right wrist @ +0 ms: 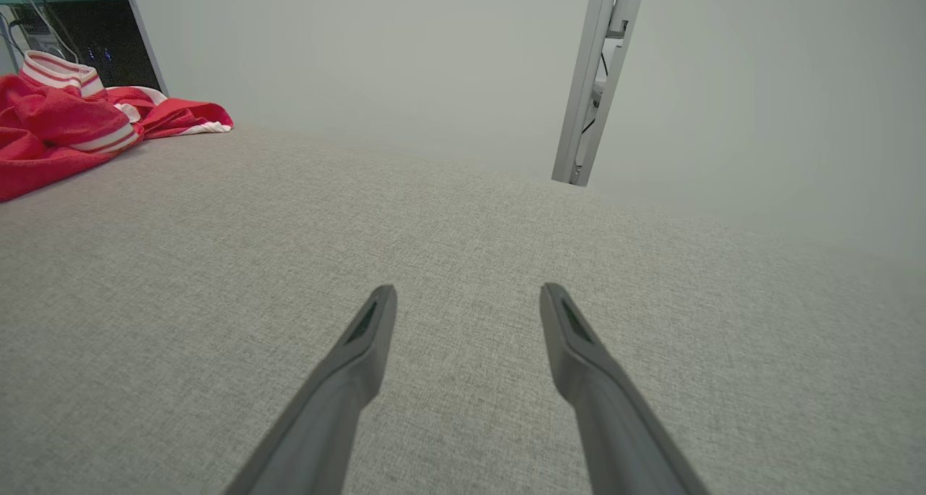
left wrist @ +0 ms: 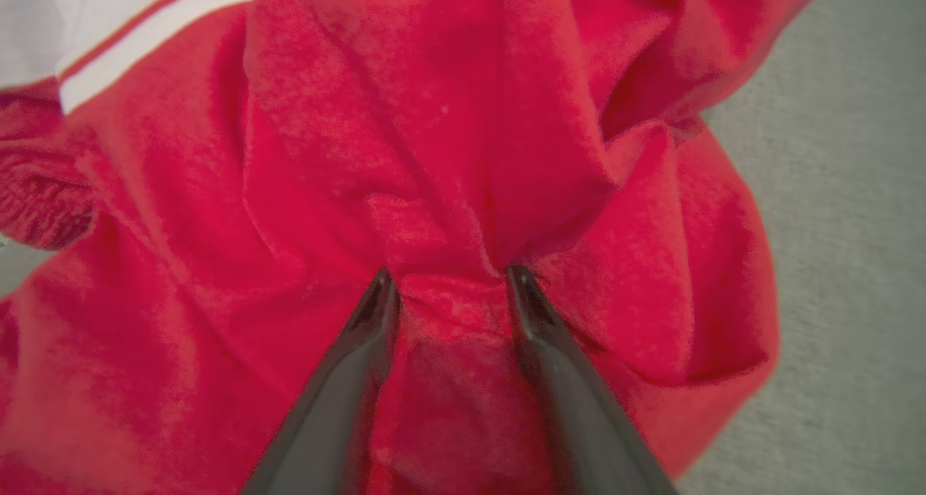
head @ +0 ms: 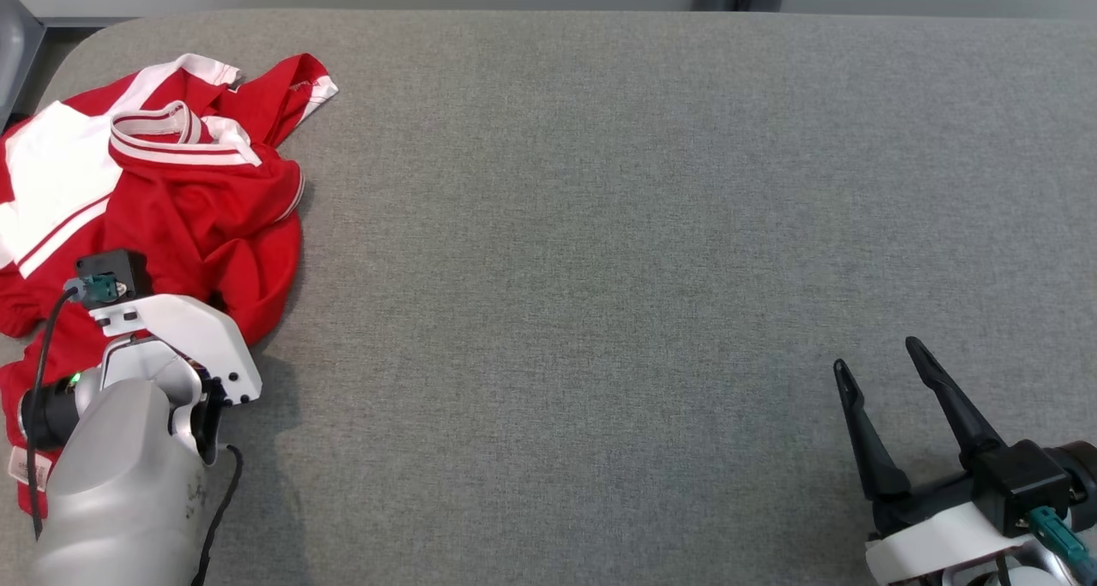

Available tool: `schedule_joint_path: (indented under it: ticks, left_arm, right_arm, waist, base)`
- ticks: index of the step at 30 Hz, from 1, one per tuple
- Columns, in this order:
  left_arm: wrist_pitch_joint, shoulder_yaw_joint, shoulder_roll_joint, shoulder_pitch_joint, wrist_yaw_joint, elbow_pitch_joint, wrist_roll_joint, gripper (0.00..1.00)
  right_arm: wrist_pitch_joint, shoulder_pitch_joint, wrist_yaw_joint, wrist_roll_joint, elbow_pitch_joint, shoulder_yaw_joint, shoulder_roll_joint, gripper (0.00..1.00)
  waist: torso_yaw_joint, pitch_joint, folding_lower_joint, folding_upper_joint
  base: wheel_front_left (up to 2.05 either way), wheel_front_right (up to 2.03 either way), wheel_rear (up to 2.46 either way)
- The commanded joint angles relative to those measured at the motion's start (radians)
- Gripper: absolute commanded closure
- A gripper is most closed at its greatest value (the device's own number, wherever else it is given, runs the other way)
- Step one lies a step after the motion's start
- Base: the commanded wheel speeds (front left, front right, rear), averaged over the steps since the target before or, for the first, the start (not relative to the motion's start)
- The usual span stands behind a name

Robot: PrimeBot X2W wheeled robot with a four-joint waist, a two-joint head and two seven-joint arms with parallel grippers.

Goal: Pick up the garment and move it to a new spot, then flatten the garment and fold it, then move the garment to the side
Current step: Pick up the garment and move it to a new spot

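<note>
The garment (head: 197, 200) is a red shirt with white panels and a striped collar, crumpled at the far left of the grey table (head: 600, 226). My left arm (head: 171, 346) points down into its near edge, hiding the fingers in the head view. In the left wrist view my left gripper (left wrist: 448, 274) presses into the garment (left wrist: 434, 119). Its fingers stand partly drawn in, still apart, with a raised fold of red cloth between the tips. My right gripper (head: 878, 355) rests open over bare table at the near right, and the right gripper (right wrist: 469, 289) holds nothing. The garment (right wrist: 58, 126) lies far to its left.
The table's surface is grey fabric with a rounded far-left corner (head: 86, 38). A pale wall runs behind it, with a metal post (right wrist: 597, 82) at the far edge. A dark shelf (right wrist: 87, 17) stands beyond the garment.
</note>
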Motion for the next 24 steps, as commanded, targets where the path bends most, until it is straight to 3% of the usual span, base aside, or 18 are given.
schedule_joint_path:
  ticks: [1,13,19,24]
  left_arm:
    - [-0.017,-0.002,0.000,-0.015,-0.008,0.000,0.000,1.00]
    - [-0.227,-0.016,-0.009,-0.015,-0.061,-0.118,-0.011,1.00]
    - [-0.227,-0.056,-0.021,0.000,-0.078,-0.267,0.009,1.00]
    - [-0.156,-0.093,-0.050,0.040,-0.099,-0.501,-0.004,1.00]
  right_arm:
    - [-0.001,0.002,0.000,0.005,0.003,-0.007,-0.002,0.00]
    - [-0.001,0.048,0.000,0.020,0.033,0.010,0.072,0.00]
    - [-0.001,0.057,0.000,0.027,0.045,0.019,0.095,0.00]
    - [-0.001,0.049,0.000,0.035,0.051,0.018,0.112,0.00]
  waist:
    - [0.005,-0.005,0.0000,0.0000]
    - [0.053,-0.125,0.0000,0.0000]
    - [0.042,-0.166,0.0000,0.0000]
    - [-0.006,-0.190,0.0000,0.0000]
  base:
    - [0.00,0.00,0.00]
    - [0.00,0.00,0.00]
    - [0.00,0.00,0.00]
    - [0.00,0.00,0.00]
